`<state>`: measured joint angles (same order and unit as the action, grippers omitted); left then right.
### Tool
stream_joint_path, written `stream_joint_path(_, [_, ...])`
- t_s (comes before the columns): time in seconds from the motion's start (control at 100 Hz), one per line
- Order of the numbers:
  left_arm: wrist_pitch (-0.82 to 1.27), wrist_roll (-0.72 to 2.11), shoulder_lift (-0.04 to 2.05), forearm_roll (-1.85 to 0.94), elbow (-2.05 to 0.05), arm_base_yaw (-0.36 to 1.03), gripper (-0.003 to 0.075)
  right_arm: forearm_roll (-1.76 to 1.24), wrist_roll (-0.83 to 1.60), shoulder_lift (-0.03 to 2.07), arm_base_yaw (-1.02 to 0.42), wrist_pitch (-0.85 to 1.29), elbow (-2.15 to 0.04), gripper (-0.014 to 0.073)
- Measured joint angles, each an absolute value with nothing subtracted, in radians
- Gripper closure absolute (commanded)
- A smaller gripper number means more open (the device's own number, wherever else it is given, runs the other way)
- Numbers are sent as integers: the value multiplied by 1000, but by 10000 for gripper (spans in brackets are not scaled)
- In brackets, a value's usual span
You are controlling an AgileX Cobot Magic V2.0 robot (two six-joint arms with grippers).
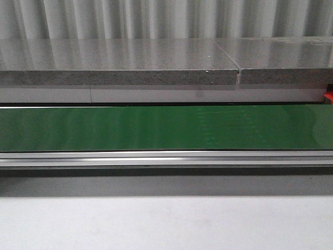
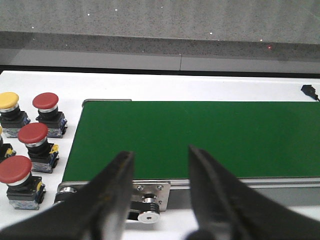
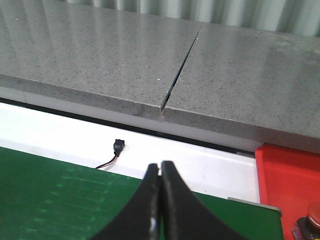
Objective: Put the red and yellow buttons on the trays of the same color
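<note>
Grey stone ledges and corrugated panels back the scene, and below them a green belt [image 1: 166, 127] runs across my white desk [image 1: 166, 224]; the front view shows no button and neither arm. From the left wrist view I see the buttons parked on the desk just beside the belt's end: three red ones, at the back [image 2: 46, 102], in the middle [image 2: 33, 134] and nearest [image 2: 15, 169], plus a yellow one [image 2: 8, 100] beside the back red one, and a sliver of another at the frame edge that I cannot identify. Each is a mushroom cap on a metal collar over a blocky black base. I judge them rigid, fairly light and not fragile, but the domed caps look smooth and likely to slip, so I would take hold lower down, across the flat sides of the base or at the collar. My left gripper [image 2: 160, 155] hangs over the belt's end with its fingers spread moderately apart, holding nothing and touching nothing. My right gripper [image 3: 160, 172] sits above the belt's other end with its fingers pressed together, nothing between them. A red tray [image 3: 285, 175] lies just beyond that end, with what looks like a red button [image 3: 314, 214] already on it at the frame edge. No yellow tray shows in any view.
</note>
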<state>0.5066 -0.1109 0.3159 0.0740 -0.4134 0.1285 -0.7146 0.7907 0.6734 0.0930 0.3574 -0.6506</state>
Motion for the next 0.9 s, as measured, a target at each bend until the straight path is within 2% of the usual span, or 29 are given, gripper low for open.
stream_joint_path(0.07, [507,-111,316,74,-413,128,112,-715,791,673,93,357,-651,662])
stream_joint_path(0.12, [507,-111,316,74,-413,128,92,-715,791,673,93,357,-651,662])
stream_joint_path(0.34, [473,-153,324,74,-413,128,101,-715,791,673,93,357,-651,662])
stream_joint_path(0.52, [466,-383,444,184,-465,81,101,-715,791,673,93,357,-651,662])
stream_joint_path(0.68, [466,-526,625,298,-501,-39,101,-715,791,673,93,357,-651,662])
stream_joint_path(0.9, [442,-554,880,246,-539,-246,101,-715,791,673,93,357,-651,662])
